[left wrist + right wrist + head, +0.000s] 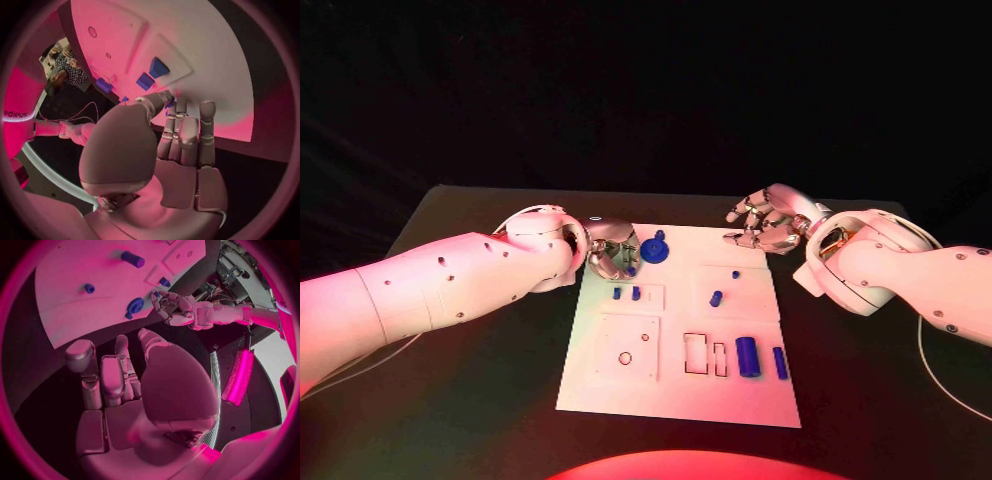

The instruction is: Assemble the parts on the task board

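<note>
The white task board [678, 400] lies in the middle of the table. My left hand [610, 254] hovers over its far left corner. In the left wrist view its thumb tip meets a fingertip with a small blue part [170, 103] between them. A round blue part [656, 247] lies on the board just beside that hand. Two small blue parts [626, 293] sit in a shallow recess, also seen from the left wrist [152, 74]. A blue peg [715, 297] stands mid-board. Two blue cylinders [762, 359] lie near the right edge. My right hand [762, 226] hangs empty above the far right corner, fingers apart.
The black table [473, 400] surrounds the board, with bare room on both sides and in front. Empty cut-outs [704, 355] and a plate with a round hole [626, 357] mark the board's near half. My left hand [174, 305] also appears in the right wrist view, beside the round blue part [135, 305].
</note>
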`<action>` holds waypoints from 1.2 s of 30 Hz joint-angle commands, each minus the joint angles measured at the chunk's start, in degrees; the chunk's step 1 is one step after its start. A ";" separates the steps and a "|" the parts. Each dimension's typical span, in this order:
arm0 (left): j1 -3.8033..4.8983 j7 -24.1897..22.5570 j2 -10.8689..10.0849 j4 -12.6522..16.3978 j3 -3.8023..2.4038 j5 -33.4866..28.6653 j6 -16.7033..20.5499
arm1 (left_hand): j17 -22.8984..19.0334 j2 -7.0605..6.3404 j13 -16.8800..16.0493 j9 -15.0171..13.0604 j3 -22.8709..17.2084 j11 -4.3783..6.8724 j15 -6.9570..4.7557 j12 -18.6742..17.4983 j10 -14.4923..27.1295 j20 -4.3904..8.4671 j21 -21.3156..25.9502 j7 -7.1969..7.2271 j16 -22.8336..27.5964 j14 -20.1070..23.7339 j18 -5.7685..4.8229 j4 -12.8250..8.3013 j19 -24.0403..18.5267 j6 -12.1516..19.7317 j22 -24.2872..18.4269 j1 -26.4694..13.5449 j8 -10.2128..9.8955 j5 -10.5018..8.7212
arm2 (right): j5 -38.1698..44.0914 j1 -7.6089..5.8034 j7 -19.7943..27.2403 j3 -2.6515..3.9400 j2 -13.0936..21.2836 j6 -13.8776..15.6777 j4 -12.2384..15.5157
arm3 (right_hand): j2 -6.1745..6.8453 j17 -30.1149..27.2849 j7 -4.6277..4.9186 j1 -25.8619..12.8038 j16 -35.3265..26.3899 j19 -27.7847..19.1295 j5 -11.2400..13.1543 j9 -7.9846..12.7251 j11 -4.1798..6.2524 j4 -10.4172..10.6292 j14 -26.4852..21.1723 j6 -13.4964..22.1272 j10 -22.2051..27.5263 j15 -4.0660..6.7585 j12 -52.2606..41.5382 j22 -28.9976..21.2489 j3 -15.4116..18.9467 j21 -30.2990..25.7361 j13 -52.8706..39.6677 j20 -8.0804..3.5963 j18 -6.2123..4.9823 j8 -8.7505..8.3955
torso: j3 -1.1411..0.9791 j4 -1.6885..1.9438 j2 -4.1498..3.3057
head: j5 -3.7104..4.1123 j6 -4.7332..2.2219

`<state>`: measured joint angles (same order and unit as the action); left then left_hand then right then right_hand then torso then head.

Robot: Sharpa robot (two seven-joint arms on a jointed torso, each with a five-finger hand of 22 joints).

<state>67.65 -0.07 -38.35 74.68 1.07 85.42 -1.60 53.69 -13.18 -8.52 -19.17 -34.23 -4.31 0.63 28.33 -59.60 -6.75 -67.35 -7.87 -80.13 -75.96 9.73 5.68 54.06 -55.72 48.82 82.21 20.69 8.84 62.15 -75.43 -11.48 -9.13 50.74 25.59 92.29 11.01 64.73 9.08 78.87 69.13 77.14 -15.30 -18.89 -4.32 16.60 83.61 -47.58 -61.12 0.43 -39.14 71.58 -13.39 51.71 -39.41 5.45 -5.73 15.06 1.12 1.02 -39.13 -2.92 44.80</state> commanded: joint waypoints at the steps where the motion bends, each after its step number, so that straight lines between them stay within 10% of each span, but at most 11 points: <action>1: -0.09 -0.50 -0.04 0.02 0.07 -0.36 -0.75 | -0.01 0.19 -0.06 0.01 0.03 -0.03 0.07 -0.48 -0.31 -0.23 0.12 0.00 -0.28 -0.24 -0.29 -0.50 -0.03 -0.24 0.04 0.13 -0.30 -0.23 | 0.52 0.06 0.41 0.00 -0.04 -0.78 0.02 | 0.31 -0.09 -0.08 -0.26 -0.32 -0.12 -0.31 0.08 0.34 -0.05 -0.29 -0.07 -0.15 0.06 0.30 -0.07 -0.32 -0.24 0.04 0.04 -1.06 0.25 | 0.02 0.03 0.03 | 0.03 0.01; 36: -0.16 0.37 -0.97 -0.03 0.07 -0.93 -0.29 | -1.12 -1.51 -0.46 1.21 0.85 -1.40 1.21 -2.68 -0.10 -0.95 0.75 -1.90 -0.34 0.32 -0.23 -0.47 -0.58 5.52 -0.56 -1.73 -5.27 -0.10 | 0.78 0.08 0.10 0.00 0.26 -2.37 -0.07 | 0.69 -0.66 0.28 0.05 -1.88 0.29 0.21 0.41 -0.05 -0.12 -0.22 0.79 0.92 -0.18 5.14 -0.76 -1.49 -1.84 4.70 0.16 -1.12 0.63 | 0.02 -0.06 -0.04 | 0.05 0.00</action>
<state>67.53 0.11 -39.27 74.64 1.17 84.83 -1.58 52.60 -14.54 -8.95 -18.03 -33.76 -5.45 1.35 25.95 -59.70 -7.40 -66.88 -9.84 -80.12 -75.65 9.73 5.22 53.41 -50.66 48.27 80.85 15.58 8.84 62.19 -75.39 -11.53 -9.13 50.94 24.97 92.26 11.27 64.12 9.38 78.67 67.41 77.14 -15.30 -18.52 -4.43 16.43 83.62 -47.11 -60.58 0.42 -34.26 70.86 -14.68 50.00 -34.93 5.45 -5.73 15.52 1.13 0.98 -39.16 -2.92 44.86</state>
